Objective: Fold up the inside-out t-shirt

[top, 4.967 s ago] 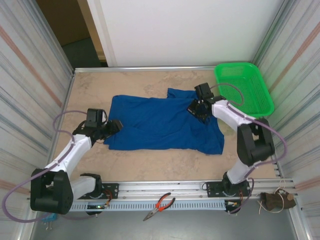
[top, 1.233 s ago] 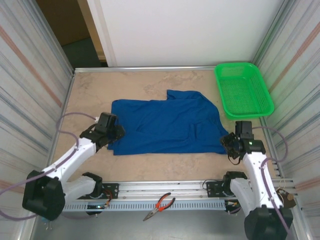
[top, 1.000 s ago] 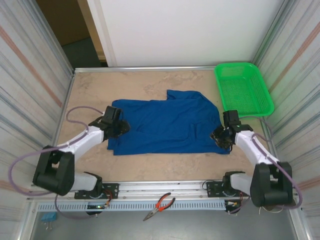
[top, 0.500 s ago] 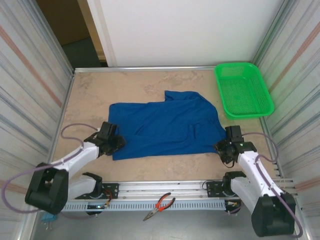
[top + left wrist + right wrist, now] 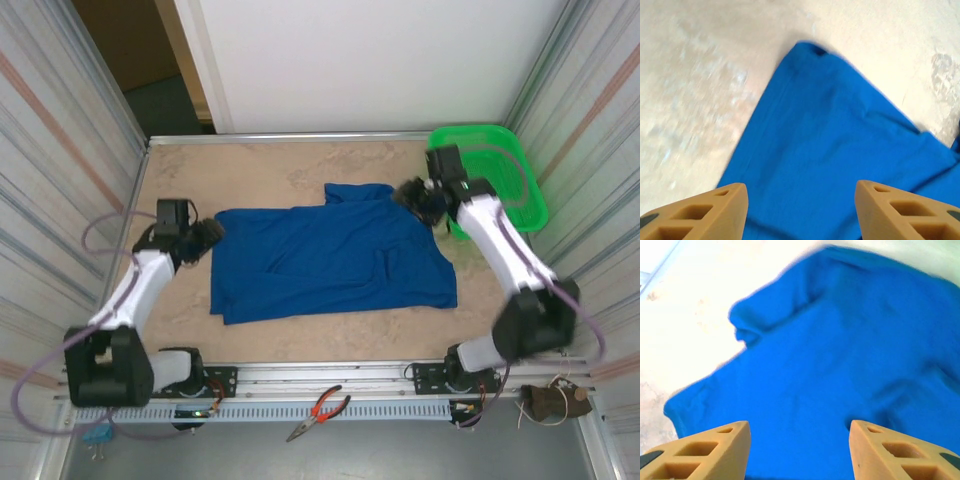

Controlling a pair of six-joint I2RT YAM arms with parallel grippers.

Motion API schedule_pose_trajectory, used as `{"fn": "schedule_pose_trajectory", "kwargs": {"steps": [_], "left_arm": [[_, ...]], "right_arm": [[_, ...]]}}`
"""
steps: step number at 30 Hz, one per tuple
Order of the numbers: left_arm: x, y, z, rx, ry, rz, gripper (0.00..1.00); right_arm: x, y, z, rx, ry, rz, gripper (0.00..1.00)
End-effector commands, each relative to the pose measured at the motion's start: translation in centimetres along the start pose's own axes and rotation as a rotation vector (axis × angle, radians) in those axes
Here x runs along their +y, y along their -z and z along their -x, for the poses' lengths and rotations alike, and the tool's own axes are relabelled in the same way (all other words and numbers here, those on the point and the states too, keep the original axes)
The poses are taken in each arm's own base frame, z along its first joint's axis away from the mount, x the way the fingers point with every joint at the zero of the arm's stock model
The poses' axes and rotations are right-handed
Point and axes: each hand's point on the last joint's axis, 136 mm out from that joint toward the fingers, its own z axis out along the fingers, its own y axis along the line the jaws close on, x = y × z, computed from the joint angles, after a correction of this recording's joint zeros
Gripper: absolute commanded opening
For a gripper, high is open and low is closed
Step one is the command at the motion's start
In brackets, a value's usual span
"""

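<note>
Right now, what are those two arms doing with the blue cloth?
Two robot arms are working on folding a royal-blue cloth t-shirt, which lies spread mostly flat on the beige table. The left arm's fingers hover open over its far left corner, and the right arm's fingers hover open over its far right edge, beside a green plastic mesh basket. Neither is gripping it.

L gripper (image 5: 800,195) & R gripper (image 5: 799,432) – both w/ jaws apart.

The blue t-shirt (image 5: 330,255) lies spread on the beige table (image 5: 260,165); the left gripper (image 5: 205,235) is at its left edge; the right gripper (image 5: 412,196) is at its far right corner, beside the green basket (image 5: 505,160); pliers (image 5: 318,409) lie near the bases.
</note>
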Motion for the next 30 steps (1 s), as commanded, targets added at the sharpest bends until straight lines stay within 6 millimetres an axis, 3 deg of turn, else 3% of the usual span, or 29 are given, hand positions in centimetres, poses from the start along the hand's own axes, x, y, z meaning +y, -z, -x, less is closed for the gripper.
{"fn": "schedule_pose_trajectory", "kwargs": {"steps": [1, 4, 7, 11, 14, 20, 23, 25, 26, 30], "left_arm": [[-1.7, -1.8, 2.2, 0.03, -0.116, -0.026, 0.59], [-1.9, -4.2, 3.6, 0.071, -0.125, -0.007, 0.59], [-1.7, -6.4, 4.2, 0.111, -0.125, 0.009, 0.6], [-1.5, -8.6, 4.7, 0.149, -0.12, 0.022, 0.6], [-1.4, -9.8, 4.8, 0.174, -0.118, 0.023, 0.6], [-1.5, -10.7, 5.0, 0.193, -0.12, 0.019, 0.6], [-1.4, -10.9, 5.0, 0.201, -0.116, 0.017, 0.6], [-1.2, -11.1, 4.9, 0.208, -0.111, 0.018, 0.6], [-1.1, -11.2, 4.9, 0.209, -0.109, 0.019, 0.6], [-0.7, -11.4, 4.9, 0.217, -0.105, 0.027, 0.6]], "right_arm": [[1.5, -5.2, 0.5, 0.119, 0.179, -0.03, 0.53], [2.6, -9.4, 3.0, 0.138, 0.26, -0.095, 0.54], [2.3, -13.1, 4.5, 0.167, 0.326, -0.166, 0.57], [2.9, -16.6, 6.1, 0.165, 0.41, -0.144, 0.69], [3.2, -18.5, 6.3, 0.16, 0.427, -0.095, 0.78], [2.2, -22.0, 4.9, 0.207, 0.405, -0.066, 0.78], [1.8, -22.9, 3.3, 0.258, 0.398, -0.057, 0.7], [1.5, -23.1, 2.6, 0.277, 0.395, -0.054, 0.58], [1.3, -23.0, 2.6, 0.276, 0.39, -0.055, 0.5], [0.7, -21.6, 4.1, 0.25, 0.321, -0.021, 0.01]]}}
